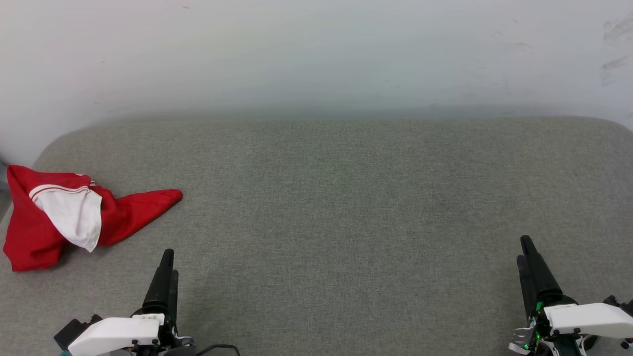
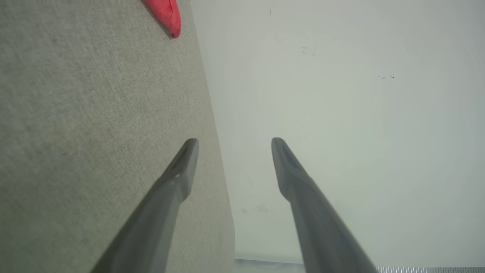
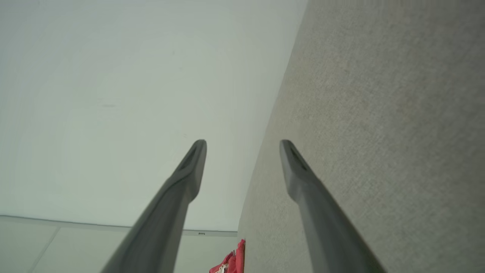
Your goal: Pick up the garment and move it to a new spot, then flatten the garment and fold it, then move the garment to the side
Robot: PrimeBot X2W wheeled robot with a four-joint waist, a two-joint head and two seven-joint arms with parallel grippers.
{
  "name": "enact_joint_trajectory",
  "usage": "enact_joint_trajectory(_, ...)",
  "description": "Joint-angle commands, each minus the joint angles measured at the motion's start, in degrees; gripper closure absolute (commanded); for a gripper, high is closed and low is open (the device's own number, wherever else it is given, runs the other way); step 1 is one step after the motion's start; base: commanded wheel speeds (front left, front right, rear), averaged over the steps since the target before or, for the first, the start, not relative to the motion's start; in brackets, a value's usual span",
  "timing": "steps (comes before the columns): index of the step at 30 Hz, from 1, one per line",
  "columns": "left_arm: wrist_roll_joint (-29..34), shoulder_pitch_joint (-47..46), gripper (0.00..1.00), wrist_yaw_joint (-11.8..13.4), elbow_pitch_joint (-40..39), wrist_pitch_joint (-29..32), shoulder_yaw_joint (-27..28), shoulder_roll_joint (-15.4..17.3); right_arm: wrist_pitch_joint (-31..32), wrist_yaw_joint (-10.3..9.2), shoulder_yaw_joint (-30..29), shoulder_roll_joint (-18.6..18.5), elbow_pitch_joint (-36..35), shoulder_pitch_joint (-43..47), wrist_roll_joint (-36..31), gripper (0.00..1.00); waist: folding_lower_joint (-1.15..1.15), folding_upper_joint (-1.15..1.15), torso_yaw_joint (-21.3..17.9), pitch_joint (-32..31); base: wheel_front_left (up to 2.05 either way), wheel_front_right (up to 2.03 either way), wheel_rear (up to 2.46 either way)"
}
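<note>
The garment (image 1: 74,215) lies crumpled at the far left edge of the grey fabric surface (image 1: 346,207), red with one white sleeve on top; its print is hidden. A red tip of the garment (image 2: 166,15) shows at the top of the left wrist view, and a scrap of the garment (image 3: 231,261) at the bottom of the right wrist view. My left gripper (image 1: 168,257) hovers near the front left, to the right of the garment and apart from it, open and empty (image 2: 233,144). My right gripper (image 1: 525,247) is at the front right, open and empty (image 3: 242,146).
A pale wall (image 1: 316,54) rises directly behind the grey surface. The surface's rounded back left corner and left edge lie close to the garment. A wide stretch of grey fabric lies between the two grippers.
</note>
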Motion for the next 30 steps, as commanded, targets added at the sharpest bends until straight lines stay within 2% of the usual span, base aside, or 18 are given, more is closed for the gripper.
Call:
enact_joint_trajectory(1, 1.6, -0.5, 0.00, 0.0, -1.2, -0.7, 0.0, 0.1, -0.7, 0.01, -0.3, 0.0, -1.2, -0.4, -2.4, 0.00, 0.00, 0.00, 0.0, 0.0, 0.00, 0.00, 0.00)
enact_joint_trajectory(9, 6.4, 0.0, 0.00, 0.0, -2.2, -2.6, 1.2, 0.1, -2.6, 0.01, -0.7, 0.0, -3.6, -0.2, -10.8, 0.00, 0.00, 0.00, 0.1, 0.1, 0.00, 0.00, 0.00)
enact_joint_trajectory(18, 14.4, 0.3, 0.00, 0.0, -6.1, -4.5, 3.9, 0.1, -4.5, 0.01, -0.4, 0.0, -7.3, 0.3, -23.4, 0.00, 0.00, 0.00, 0.1, 0.1, 0.00, 0.00, 0.00)
enact_joint_trajectory(30, 29.1, 1.7, 0.00, 0.3, -13.3, -6.8, 2.1, 0.1, -6.8, 0.01, 1.4, 0.0, -11.9, 0.8, -39.3, 0.00, 0.00, 0.00, 0.1, 0.3, 0.00, 0.00, 0.00)
